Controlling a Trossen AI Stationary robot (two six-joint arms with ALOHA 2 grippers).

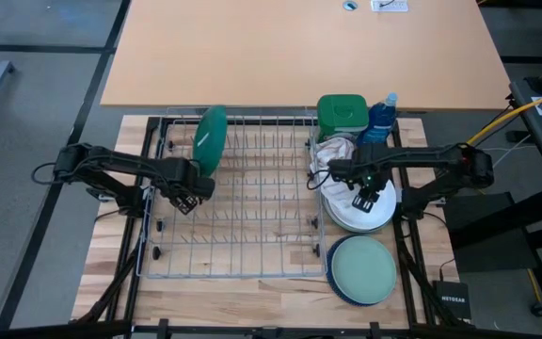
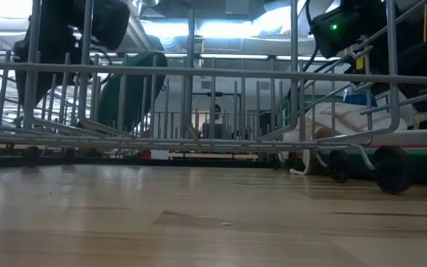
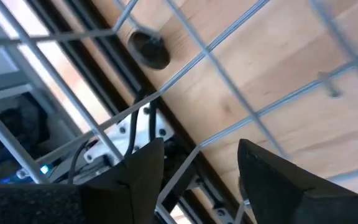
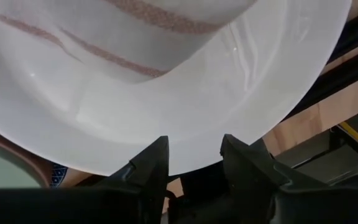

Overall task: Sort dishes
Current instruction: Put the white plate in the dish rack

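Note:
A dark green plate (image 1: 210, 139) stands on edge in the far left slots of the wire dish rack (image 1: 238, 273); the low view shows this plate (image 2: 136, 85) behind the wires. To the right of the rack lies a stack topped by a large white plate (image 1: 351, 218), whose far side is covered by a striped cloth (image 1: 332, 151). My right gripper (image 4: 194, 155) hovers open over the white plate's rim (image 4: 229, 149), pointing steeply down. A light green plate (image 1: 363, 266) lies on a navy one near the front right. My left gripper (image 1: 188, 195) hangs open over the rack's left side (image 3: 229, 130), holding nothing.
A green square-lidded tub (image 1: 340, 113) and a blue bottle (image 1: 381, 118) stand behind the cloth at the far right. The rack's upright wires fill the table's middle. A larger light-wood tabletop (image 1: 299, 47) lies beyond the work surface.

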